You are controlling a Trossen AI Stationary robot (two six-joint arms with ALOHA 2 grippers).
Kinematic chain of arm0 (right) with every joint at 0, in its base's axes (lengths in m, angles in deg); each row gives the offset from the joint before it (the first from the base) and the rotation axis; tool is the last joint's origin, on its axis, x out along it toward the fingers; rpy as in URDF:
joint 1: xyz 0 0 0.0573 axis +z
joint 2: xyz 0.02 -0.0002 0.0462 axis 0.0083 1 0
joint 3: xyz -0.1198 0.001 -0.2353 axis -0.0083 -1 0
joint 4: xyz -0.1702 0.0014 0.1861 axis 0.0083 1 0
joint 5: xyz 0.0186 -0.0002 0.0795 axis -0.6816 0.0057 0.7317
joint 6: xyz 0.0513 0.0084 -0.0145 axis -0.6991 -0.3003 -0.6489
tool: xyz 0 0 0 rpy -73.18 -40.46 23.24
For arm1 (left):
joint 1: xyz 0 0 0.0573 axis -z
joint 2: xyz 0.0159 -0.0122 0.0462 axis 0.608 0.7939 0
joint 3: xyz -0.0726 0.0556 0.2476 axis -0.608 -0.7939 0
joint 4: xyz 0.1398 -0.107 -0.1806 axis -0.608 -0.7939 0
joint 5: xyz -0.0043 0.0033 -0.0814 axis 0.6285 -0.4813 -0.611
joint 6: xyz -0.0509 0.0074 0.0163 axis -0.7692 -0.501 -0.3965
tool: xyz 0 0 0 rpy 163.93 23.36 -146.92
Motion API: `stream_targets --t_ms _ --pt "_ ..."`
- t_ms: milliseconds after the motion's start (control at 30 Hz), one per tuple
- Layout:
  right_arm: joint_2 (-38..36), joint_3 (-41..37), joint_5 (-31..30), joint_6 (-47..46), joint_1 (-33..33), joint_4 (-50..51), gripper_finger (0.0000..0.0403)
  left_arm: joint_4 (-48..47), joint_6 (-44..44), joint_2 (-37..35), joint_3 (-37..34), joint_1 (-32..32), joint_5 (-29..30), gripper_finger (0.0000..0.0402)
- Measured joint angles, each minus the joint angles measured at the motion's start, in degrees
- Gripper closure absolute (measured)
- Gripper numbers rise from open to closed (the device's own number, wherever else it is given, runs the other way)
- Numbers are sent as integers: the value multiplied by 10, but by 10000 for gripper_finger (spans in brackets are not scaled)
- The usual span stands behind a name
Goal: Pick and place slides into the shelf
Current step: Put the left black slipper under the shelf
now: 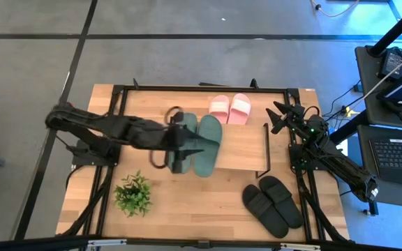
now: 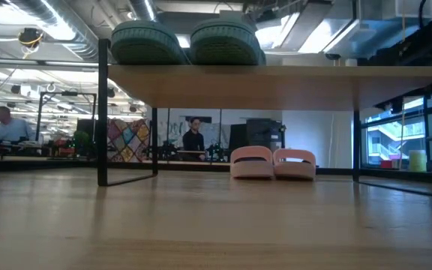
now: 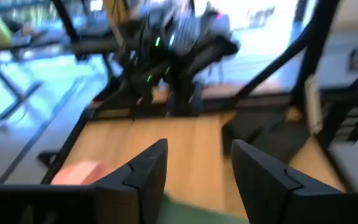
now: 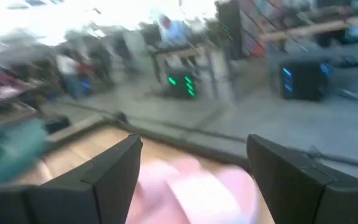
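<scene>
1. The left gripper hangs over the shelf, right above the pair of green slides that lies on the shelf's top board. Its fingers stand apart and nothing is between them; the left wrist view shows only a strip of green below the open fingers, so the slide seems released, not held.
2. The right gripper is moving near the shelf's right end, fingers spread wide and empty. The pink slides are just in front of it and to its left, on the table beside the shelf's far edge.
3. The black slides lie on the table near the front edge, well apart from both grippers. They lie nearer the front edge than the right gripper, close to that arm's base, so I judge the right arm is nearer to them than the left arm.
4. The long axis of the black pair runs diagonally across the table, not parallel to the shelf.
5. My judgement: the green pair is placed, and the pink and black pairs are not yet on the top board.
</scene>
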Motion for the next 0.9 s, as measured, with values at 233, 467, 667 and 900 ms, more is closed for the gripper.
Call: stream_targets --t_ms 233,467,667,900 --pt "0 61 194 112 1 -74 111 254 -45 -102 -212 33 -1 231" --pt "25 277 235 197 22 145 111 376 -77 -192 -357 59 7 231" --pt "102 467 248 238 32 316 111 356 -74 -286 -434 68 73 231" --pt "230 609 285 271 32 431 111 340 -75 -380 -515 69 91 231"
